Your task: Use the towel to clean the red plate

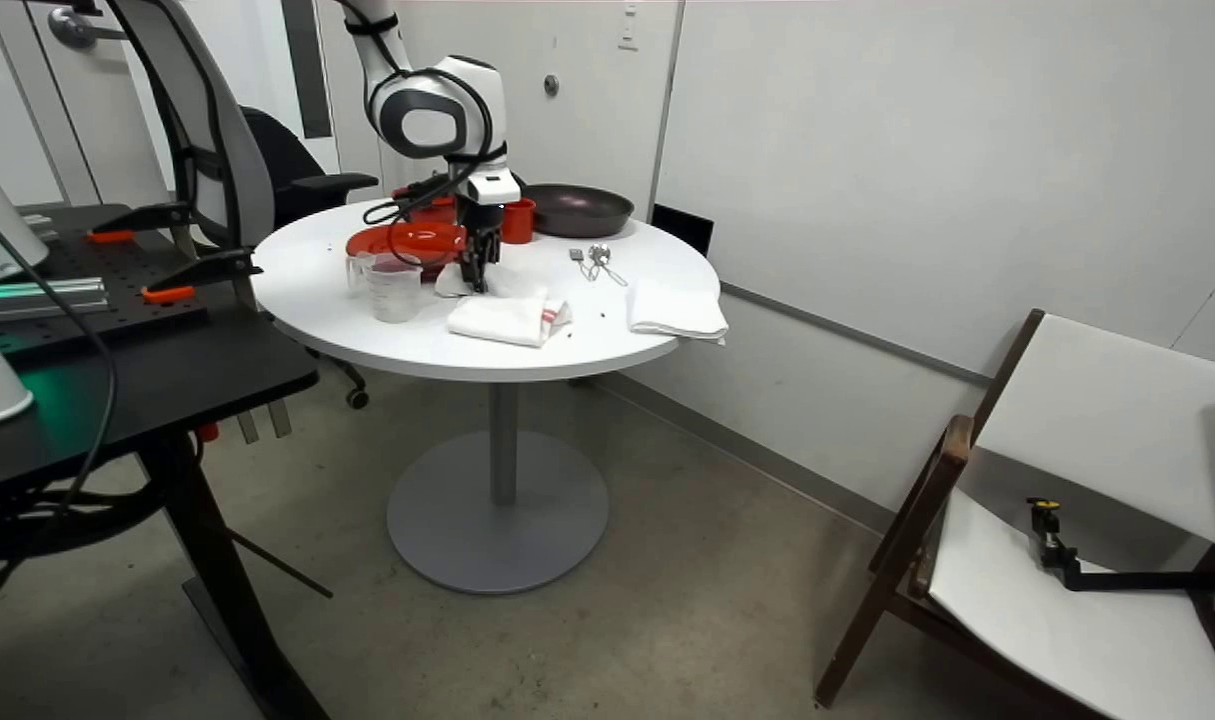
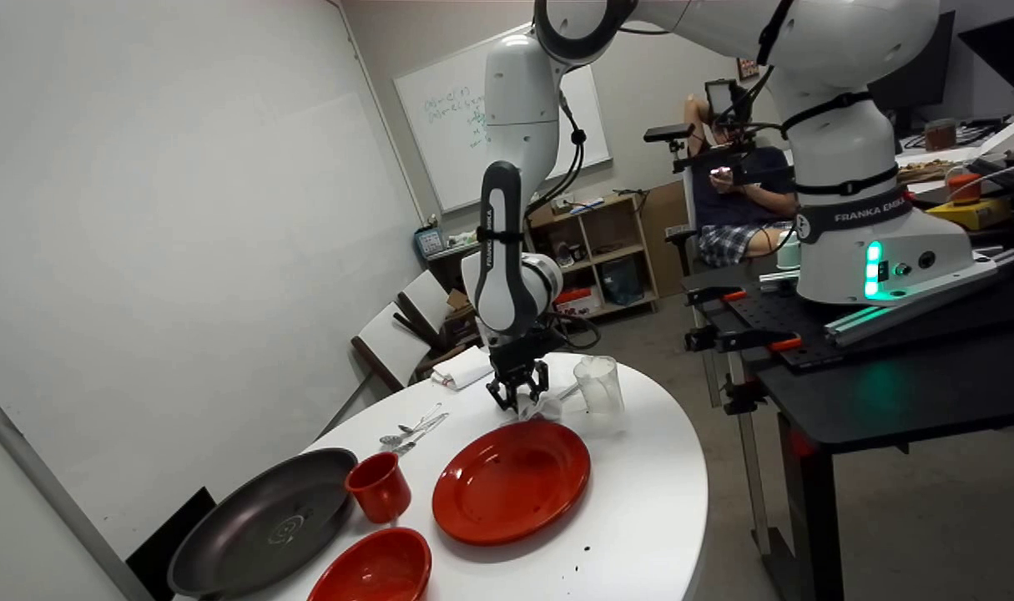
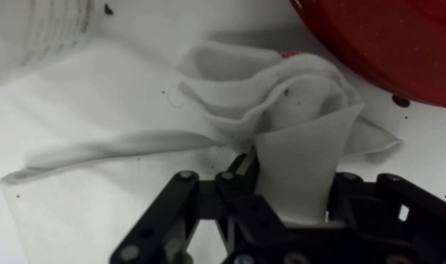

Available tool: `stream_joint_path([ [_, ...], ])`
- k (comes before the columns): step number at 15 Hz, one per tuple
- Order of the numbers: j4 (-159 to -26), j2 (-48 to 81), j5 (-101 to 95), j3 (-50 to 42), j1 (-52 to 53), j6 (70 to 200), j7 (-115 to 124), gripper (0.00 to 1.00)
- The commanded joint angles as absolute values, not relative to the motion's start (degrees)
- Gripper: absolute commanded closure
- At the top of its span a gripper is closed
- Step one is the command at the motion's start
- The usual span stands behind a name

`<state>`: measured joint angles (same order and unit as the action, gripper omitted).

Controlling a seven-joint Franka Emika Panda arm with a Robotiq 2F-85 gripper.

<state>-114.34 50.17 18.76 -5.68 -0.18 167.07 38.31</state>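
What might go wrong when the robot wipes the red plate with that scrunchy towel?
The towel might slip, since only a bunched part is between the fingers of the gripper. The clear measuring cup might get bumped: it stands close to the towel. The red plate might slide if nudged: its edge is right beside the towel.

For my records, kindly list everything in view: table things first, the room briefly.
table: one, white, near wall
red plate: one, red, on table
towel: one, white, crumpled by red plate
measuring cup: one, clear, by towel
striped cloth: one, white-red, by towel, perhaps joined
folded cloth: one, white, table edge
pan: one, dark, table edge
red cup: one, red, beside pan
bowl: one, red, beside red cup
metal utensils: several, silver, near pan
specks: several, dark, on table
desk: one, black, beside table
wooden chair: one, white-brown, by wall
person: one, dark-shirted, seated beyond desk
arm: one, white, on desk
gripper: one, black, jaws flanking towel
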Motion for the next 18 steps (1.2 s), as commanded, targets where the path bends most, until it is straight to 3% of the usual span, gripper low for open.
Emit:
stream_joint_path([
  [1, -111.99, 52.49, 18.93, -7.47, 1.44, 165.29, 38.3, 0.95],
  [18, -111.96, 49.38, 15.07, -16.63, 15.44, 166.42, 42.63, 0.94],
])
